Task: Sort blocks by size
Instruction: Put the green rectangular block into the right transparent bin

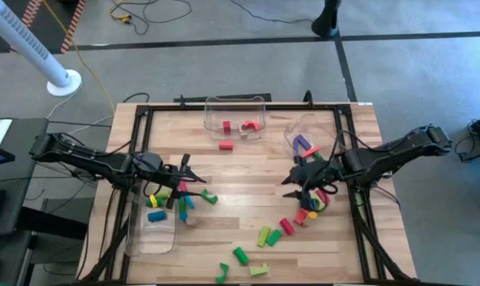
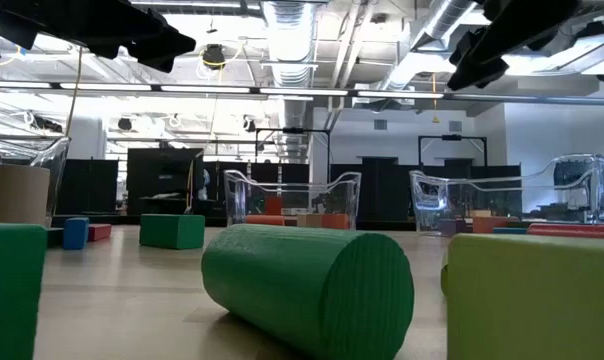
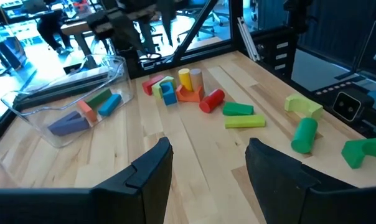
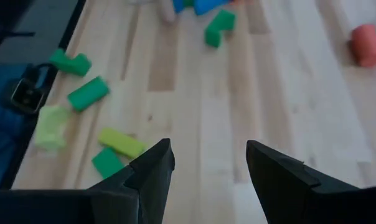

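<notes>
Blocks lie scattered on the wooden table [image 1: 248, 171]. One coloured cluster [image 1: 176, 202] lies by my left gripper [image 1: 183, 179], which hovers open above the table's left half. Another cluster [image 1: 313, 205] lies under my right gripper [image 1: 294, 181], which is also open and hovers above the right half. Several green and yellow-green blocks [image 1: 260, 238] rest near the front edge; in the right wrist view they [image 4: 88, 93] show beyond my open right gripper [image 4: 210, 174]. In the left wrist view my open left gripper [image 3: 210, 174] faces the right-hand cluster [image 3: 182, 87]. A green cylinder [image 2: 312, 280] lies on its side.
Three clear bins stand on the table: one at the far middle [image 1: 236, 115] with red blocks, one at the far right [image 1: 303, 137] with purple blocks, and one at the near left [image 1: 151, 230] with a blue block. A red block [image 1: 226, 145] lies alone.
</notes>
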You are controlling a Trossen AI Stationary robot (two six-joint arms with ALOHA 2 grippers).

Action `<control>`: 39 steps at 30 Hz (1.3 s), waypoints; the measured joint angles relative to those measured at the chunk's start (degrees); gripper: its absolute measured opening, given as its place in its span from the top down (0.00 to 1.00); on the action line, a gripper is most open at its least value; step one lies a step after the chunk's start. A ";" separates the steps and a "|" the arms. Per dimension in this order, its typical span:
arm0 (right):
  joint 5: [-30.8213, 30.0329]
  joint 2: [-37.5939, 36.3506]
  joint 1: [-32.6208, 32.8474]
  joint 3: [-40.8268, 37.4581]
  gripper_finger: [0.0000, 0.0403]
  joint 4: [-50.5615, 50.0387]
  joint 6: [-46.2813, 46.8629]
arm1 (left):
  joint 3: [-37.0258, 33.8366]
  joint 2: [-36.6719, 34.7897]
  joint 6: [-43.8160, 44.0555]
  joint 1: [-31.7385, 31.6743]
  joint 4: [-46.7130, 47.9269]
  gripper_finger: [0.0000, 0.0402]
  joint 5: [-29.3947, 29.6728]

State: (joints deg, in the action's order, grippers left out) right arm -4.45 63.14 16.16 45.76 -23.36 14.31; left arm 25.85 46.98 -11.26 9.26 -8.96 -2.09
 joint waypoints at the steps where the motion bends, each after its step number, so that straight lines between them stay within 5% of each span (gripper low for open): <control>1: 0.02 0.55 0.79 0.00 0.42 0.48 0.65 | 0.00 0.00 0.05 0.00 -0.02 0.52 0.00; 19: 0.00 7.45 10.67 -0.02 0.42 1.99 14.23 | 0.01 1.08 0.42 0.00 -3.18 0.52 0.00; 27: -0.06 10.20 13.79 -0.02 0.42 9.28 13.87 | 0.02 10.64 0.62 -0.02 -9.71 0.52 -0.02; 39: -0.07 24.34 14.52 -0.02 0.42 19.00 8.23 | 0.02 20.48 0.61 -0.02 -19.92 0.52 -0.13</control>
State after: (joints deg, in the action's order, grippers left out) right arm -4.51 87.48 30.68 45.74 -4.37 22.55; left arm 25.87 67.46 -10.65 9.23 -28.87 -2.22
